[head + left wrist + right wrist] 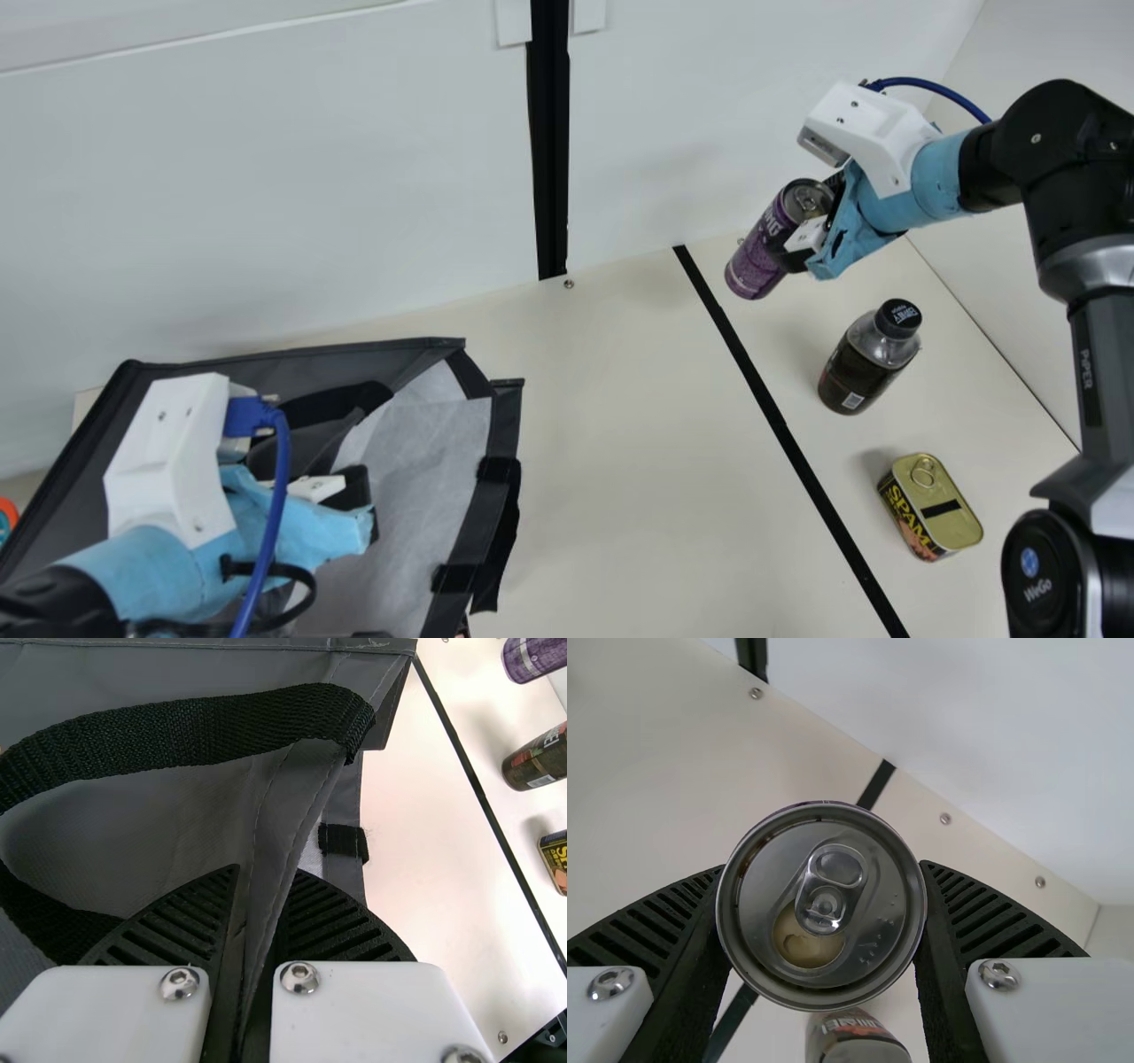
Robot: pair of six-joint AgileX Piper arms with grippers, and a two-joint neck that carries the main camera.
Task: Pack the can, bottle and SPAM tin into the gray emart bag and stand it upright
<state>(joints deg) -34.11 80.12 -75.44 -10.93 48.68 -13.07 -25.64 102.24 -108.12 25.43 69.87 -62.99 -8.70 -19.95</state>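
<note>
The purple can (764, 248) is held above the table's back right by my right gripper (802, 235); in the right wrist view its opened top (821, 905) sits between both pads of the right gripper (821, 921). Below it the dark bottle (868, 359) stands upright, and the SPAM tin (930, 507) rests nearer the front. At the left the gray bag (80, 452) lies with its pale lining showing. My left gripper (359, 514) is at its opening; in the left wrist view the left gripper (257, 930) is shut on the bag's edge (297, 806), beside a black strap (204, 731).
A black tape line (780, 425) runs along the table between the bag and the three items. The white wall (266, 204) rises behind the table, with a vertical black strip (551, 142). Another wall or panel bounds the right side.
</note>
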